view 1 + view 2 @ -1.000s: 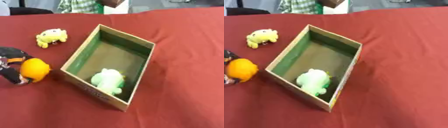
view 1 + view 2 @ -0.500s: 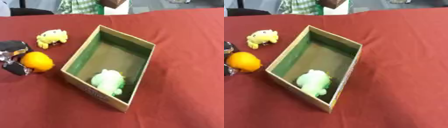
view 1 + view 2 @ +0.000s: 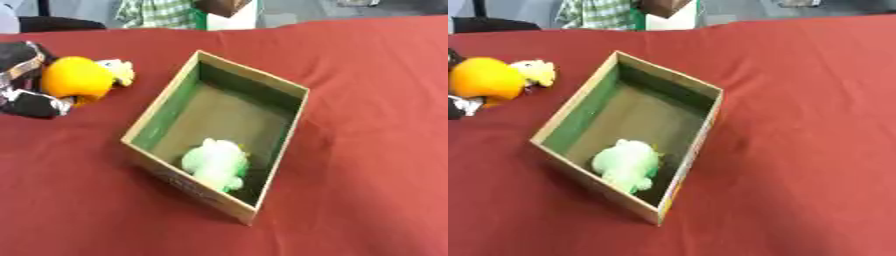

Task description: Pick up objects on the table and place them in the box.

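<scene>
The box (image 3: 166, 107) sat open on the desk (image 3: 367, 100), turned askew, its inner walls green and its floor brown. I could see one thing inside it: a pale green soft toy (image 3: 215, 163), lying in the near end against the wall closest to me. The rest of the box floor was bare.

My left hand (image 3: 31, 85) was at the left edge of the view, up off the red cloth, with its fingers curled round an orange ball (image 3: 77, 80). So the hand was grasping the ball, which was outside the box, well to its left. Just behind the ball, partly hidden by it, I could make out a small yellow toy (image 3: 118, 71) on the desk; I could not tell whether the two were touching. My right hand showed in neither view.

Compared with a second earlier, the ball and hand stood higher and farther back in the picture: they had been low beside the near left corner of the box, well apart from the yellow toy, and now covered part of that toy. The green toy lay in the same end of the box as before.
</scene>
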You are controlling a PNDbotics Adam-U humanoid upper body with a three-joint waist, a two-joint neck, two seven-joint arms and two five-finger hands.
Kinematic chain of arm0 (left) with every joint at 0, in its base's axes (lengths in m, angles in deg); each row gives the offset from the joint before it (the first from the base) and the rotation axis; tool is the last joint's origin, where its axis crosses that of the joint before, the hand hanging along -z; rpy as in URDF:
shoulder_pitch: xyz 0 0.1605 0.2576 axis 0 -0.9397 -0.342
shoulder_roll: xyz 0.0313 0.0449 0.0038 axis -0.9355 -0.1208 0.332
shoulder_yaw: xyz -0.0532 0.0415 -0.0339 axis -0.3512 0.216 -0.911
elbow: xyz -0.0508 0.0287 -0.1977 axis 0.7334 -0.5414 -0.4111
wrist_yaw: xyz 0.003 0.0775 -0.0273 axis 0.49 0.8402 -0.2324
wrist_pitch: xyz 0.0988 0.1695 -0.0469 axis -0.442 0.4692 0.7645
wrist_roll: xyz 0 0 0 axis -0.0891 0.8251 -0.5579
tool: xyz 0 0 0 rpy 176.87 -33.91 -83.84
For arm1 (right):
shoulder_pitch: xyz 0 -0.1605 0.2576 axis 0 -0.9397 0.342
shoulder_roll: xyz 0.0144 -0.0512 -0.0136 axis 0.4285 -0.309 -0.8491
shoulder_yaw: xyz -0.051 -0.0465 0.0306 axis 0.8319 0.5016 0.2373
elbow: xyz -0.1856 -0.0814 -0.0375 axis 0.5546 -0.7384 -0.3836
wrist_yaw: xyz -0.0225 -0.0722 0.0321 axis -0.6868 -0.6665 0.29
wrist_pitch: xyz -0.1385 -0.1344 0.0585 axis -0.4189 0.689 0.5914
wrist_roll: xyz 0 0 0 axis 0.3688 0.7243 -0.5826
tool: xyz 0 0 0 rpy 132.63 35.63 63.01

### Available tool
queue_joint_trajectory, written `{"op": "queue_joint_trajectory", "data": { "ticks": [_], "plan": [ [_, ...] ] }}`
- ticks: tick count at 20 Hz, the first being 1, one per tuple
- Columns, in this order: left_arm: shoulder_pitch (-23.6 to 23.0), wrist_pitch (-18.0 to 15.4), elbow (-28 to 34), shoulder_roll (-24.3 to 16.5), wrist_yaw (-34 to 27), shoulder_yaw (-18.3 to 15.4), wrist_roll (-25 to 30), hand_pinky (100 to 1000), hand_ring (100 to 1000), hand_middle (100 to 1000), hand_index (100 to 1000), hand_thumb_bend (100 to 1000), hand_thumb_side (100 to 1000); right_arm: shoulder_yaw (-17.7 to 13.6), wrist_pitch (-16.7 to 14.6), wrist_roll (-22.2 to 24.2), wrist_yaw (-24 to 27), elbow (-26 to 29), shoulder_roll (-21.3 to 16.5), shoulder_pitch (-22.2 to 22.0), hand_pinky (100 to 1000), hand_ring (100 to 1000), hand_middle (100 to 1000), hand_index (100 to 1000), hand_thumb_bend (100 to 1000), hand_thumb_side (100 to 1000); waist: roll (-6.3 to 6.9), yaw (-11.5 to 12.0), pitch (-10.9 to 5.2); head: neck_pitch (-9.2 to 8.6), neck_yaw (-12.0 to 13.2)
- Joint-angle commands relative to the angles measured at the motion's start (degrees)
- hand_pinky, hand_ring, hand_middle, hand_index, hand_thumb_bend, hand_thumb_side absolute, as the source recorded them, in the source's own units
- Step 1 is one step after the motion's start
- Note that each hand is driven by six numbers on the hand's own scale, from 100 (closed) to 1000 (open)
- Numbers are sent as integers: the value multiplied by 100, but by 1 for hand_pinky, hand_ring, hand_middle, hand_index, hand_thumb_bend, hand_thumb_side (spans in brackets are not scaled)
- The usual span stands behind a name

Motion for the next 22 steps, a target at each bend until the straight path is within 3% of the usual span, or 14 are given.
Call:
{"op": "queue_joint_trajectory", "data": {
  "ticks": [1,2,9,22],
  "plan": [
    [302,-25,189,-23,-79,-83,-167,243,359,400,344,100,814,-60,5,9,-20,92,-112,57,888,820,787,929,100,887,0,12,-144,-3,-40],
    [461,-78,216,55,-67,-32,-177,236,352,391,342,100,359,-54,13,13,-9,92,-104,63,887,820,787,929,100,888,0,12,-158,3,-58],
    [1309,-368,163,820,191,438,-227,222,336,371,329,100,371,-21,32,53,88,92,-86,156,886,820,786,928,100,886,-5,-2,-195,50,-37],
    [1556,-881,215,1879,1348,1031,-205,228,350,366,339,100,354,148,78,135,332,92,-194,445,887,815,777,926,100,882,44,93,-77,-6,206]
  ]
}}
